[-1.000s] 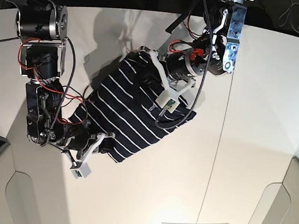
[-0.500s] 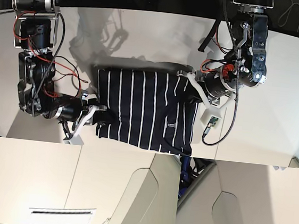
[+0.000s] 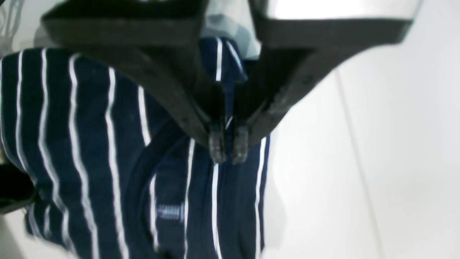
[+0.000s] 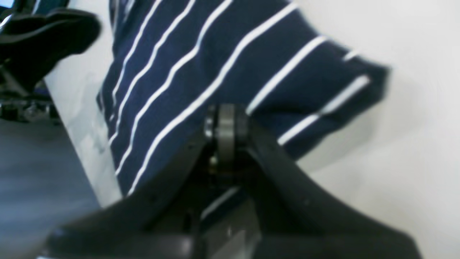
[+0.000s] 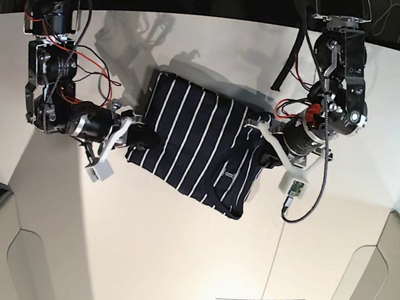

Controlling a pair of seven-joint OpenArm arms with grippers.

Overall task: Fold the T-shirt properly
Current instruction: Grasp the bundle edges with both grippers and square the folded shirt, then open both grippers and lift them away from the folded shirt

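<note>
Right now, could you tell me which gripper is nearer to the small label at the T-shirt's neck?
Left. The left gripper is shut on the T-shirt just beside the neck label; the right gripper clamps the opposite edge, across the striped body from it.

The T-shirt (image 5: 197, 144) hung between the two grippers above the table (image 5: 174, 262), slanting across the base view from upper left to lower right, with its neck label (image 5: 229, 175) toward its lower right end. The right gripper (image 5: 136, 135) sat at the shirt's left edge and the left gripper (image 5: 258, 131) at its right edge, one on either side of the shirt, each closed on the cloth there. Bare table showed on all sides of the shirt.
</note>
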